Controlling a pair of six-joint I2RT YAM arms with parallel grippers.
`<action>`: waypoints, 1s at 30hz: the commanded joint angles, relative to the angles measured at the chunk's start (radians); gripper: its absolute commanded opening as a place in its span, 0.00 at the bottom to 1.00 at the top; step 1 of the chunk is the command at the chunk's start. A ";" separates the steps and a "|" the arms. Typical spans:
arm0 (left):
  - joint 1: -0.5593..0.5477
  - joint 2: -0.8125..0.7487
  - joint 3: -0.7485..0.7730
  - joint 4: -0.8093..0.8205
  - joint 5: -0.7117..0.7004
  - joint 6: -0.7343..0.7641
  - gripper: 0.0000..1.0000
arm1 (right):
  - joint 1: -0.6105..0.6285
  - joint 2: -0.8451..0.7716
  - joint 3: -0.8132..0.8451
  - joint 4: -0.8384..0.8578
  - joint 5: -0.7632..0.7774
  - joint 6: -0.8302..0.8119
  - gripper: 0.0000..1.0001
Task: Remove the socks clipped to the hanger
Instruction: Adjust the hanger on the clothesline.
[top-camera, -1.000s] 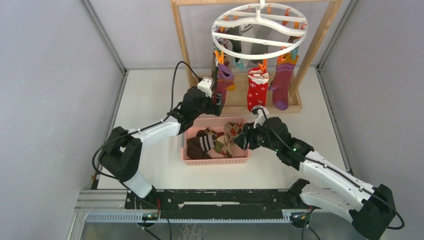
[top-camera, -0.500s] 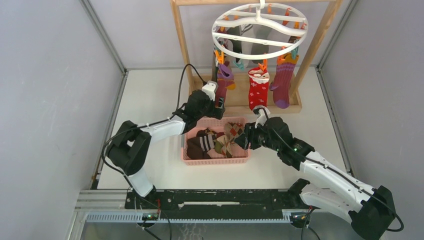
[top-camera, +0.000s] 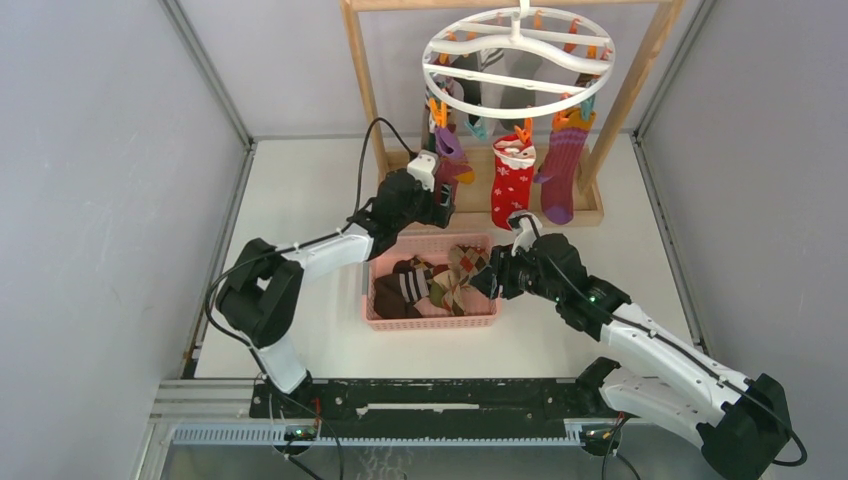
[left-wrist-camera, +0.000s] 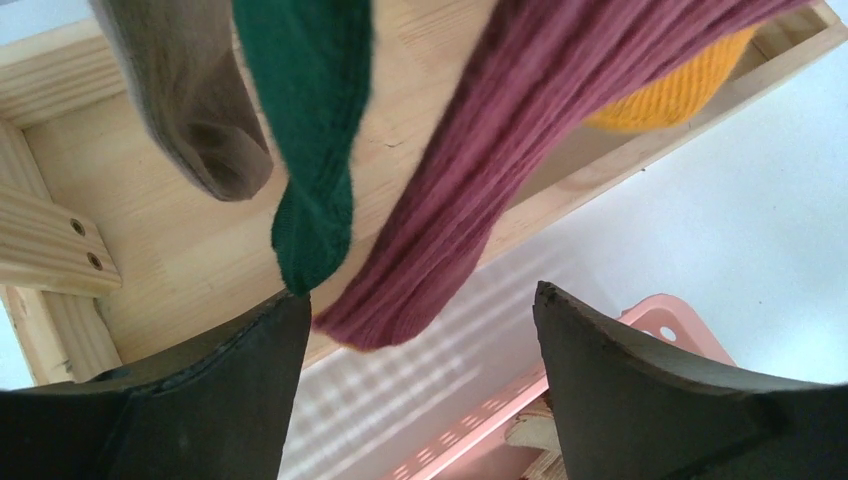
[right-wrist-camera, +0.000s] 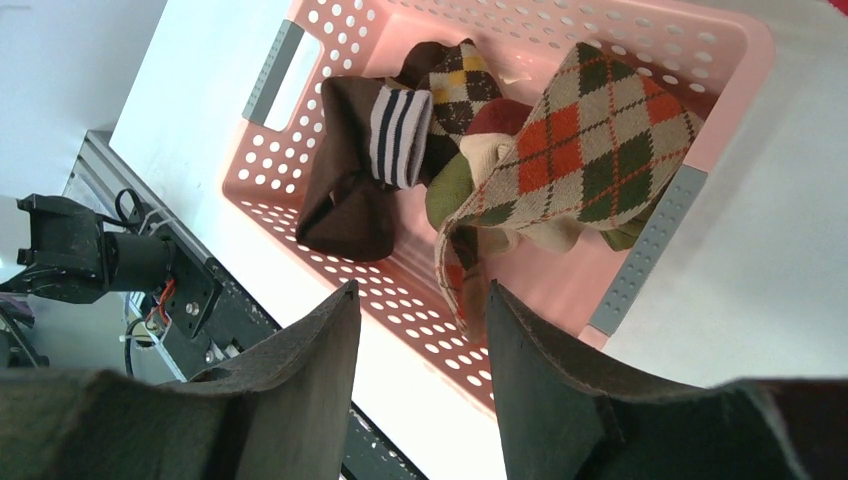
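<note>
Your left arm has reached farther out past the pink basket (top-camera: 430, 322) to the wooden rack (top-camera: 365, 80). Its left pincer (left-wrist-camera: 420, 300) stands spread, with a maroon sock (left-wrist-camera: 500, 150) dangling loose between the fingers. Your right arm has barely shifted. The right pincer (right-wrist-camera: 420, 290) is half spread over the basket, the argyle sock (right-wrist-camera: 600, 140) lying beyond its fingers, unpinched. Other socks (top-camera: 512, 185) hang clipped to the hanger (top-camera: 519, 35) above the bench (top-camera: 300, 200).

Cut off at the top edge of the left wrist view: the tops of the maroon sock (left-wrist-camera: 520, 130), green sock (left-wrist-camera: 310, 120) and brown sock (left-wrist-camera: 190, 90). Half hidden behind the maroon one, a yellow thing (left-wrist-camera: 680, 90). Only a corner of the pink basket (left-wrist-camera: 655, 318) there. From above, too small to count: the clips (top-camera: 437, 112) on the hanger (top-camera: 520, 38). Hard to tell apart behind its bars: the back socks (top-camera: 468, 92).
</note>
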 joint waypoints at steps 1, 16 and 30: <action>0.004 0.015 0.072 0.019 -0.015 0.019 0.87 | -0.007 -0.019 -0.002 0.027 -0.010 -0.004 0.56; 0.005 0.019 0.120 -0.058 0.080 -0.001 0.29 | -0.016 -0.017 -0.001 0.041 -0.035 0.004 0.56; -0.024 -0.127 0.100 -0.180 0.198 -0.101 0.27 | -0.023 -0.005 0.020 0.083 0.085 0.007 0.57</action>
